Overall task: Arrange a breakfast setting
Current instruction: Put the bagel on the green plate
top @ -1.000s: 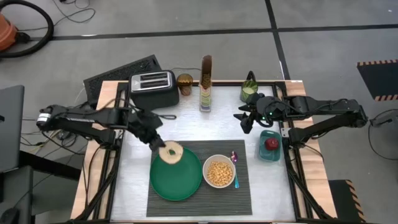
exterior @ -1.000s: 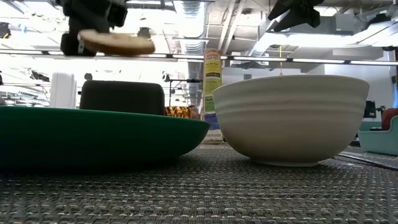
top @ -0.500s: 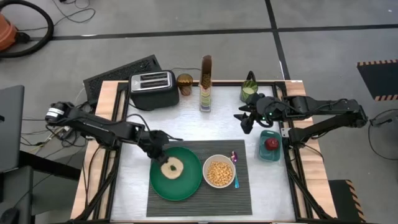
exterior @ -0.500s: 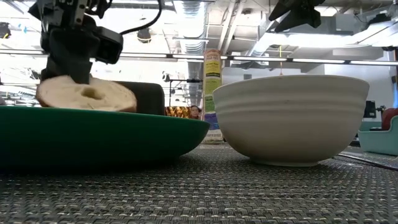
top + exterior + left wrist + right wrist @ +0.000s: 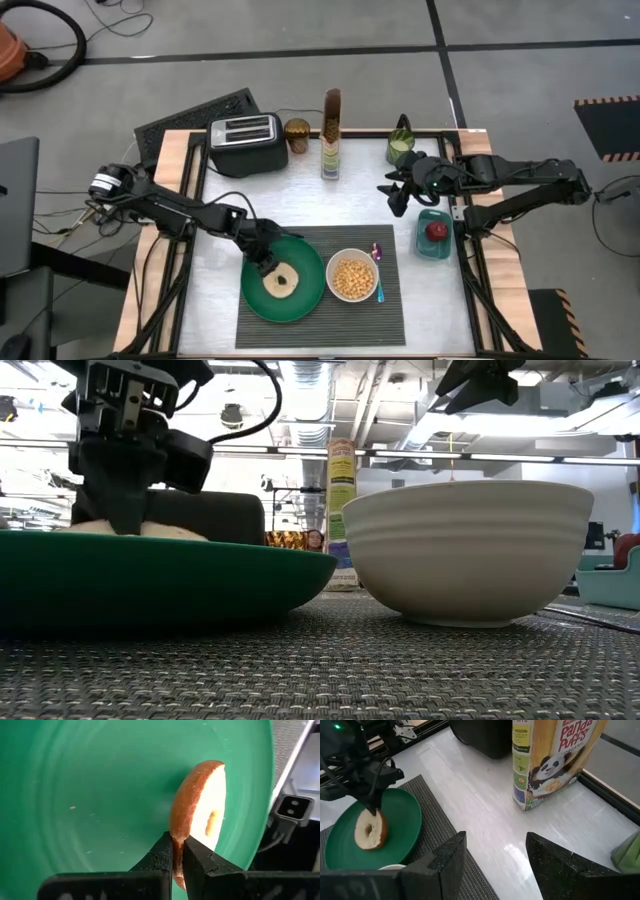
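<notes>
A dark grey ribbed placemat [image 5: 390, 305] lies at the table's near middle. On it stand a round green plate [image 5: 305, 297], a white bowl [image 5: 352, 278] of yellow cereal, and a purple-and-blue spoon [image 5: 377, 268] to the bowl's right. A pale ring bagel [image 5: 281, 283] is held at the plate. My left gripper [image 5: 264, 265] is shut on the bagel's rim, low over the plate. My right gripper [image 5: 394, 192] hangs open and empty above the table's right part, far from the mat. My left gripper pinches the bagel's rim [image 5: 178, 835] between its two fingers [image 5: 165, 851], on the side toward the table's left and far edge. The fingers come slanting down from the upper left. The bagel is held tilted, its lower edge at the green plate [image 5: 90, 795].
A black toaster [image 5: 245, 140], a brown jar [image 5: 297, 132], a cereal box [image 5: 331, 135] and a green cup [image 5: 400, 146] stand along the far edge. A teal dish with a red apple [image 5: 435, 232] sits at the right.
My left gripper has carried the bagel down and toward the table's near edge, from high above the plate's far-left rim to the plate's inside. The bagel is now at the plate, still pinched. My right arm has kept still.
</notes>
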Controlling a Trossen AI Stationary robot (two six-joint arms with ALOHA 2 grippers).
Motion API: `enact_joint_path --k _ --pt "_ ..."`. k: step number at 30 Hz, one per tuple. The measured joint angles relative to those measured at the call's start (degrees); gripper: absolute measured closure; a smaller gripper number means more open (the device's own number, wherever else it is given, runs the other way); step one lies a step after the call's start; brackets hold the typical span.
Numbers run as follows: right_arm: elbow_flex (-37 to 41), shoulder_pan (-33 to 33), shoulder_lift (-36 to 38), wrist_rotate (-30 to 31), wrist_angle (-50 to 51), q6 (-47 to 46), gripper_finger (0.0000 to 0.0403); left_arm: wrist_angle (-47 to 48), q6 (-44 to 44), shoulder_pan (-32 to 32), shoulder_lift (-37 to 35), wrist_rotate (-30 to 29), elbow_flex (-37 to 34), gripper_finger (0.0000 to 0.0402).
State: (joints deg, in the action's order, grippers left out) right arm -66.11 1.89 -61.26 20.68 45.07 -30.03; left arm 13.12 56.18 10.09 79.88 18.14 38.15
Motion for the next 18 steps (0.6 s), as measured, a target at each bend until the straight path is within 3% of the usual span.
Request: enact_joint_path --k 6,18 --pt "0.0 0.02 0.01 -0.33 0.26 0.01 0.0171 1.01 0.48 -0.02 -0.04 -3.86 0.0 0.0369" --pt "0.0 0.02 0.01 -0.33 1.26 0.01 0.0171 -0.37 -0.92 -0.07 -0.04 -4.64 0.0 0.028"
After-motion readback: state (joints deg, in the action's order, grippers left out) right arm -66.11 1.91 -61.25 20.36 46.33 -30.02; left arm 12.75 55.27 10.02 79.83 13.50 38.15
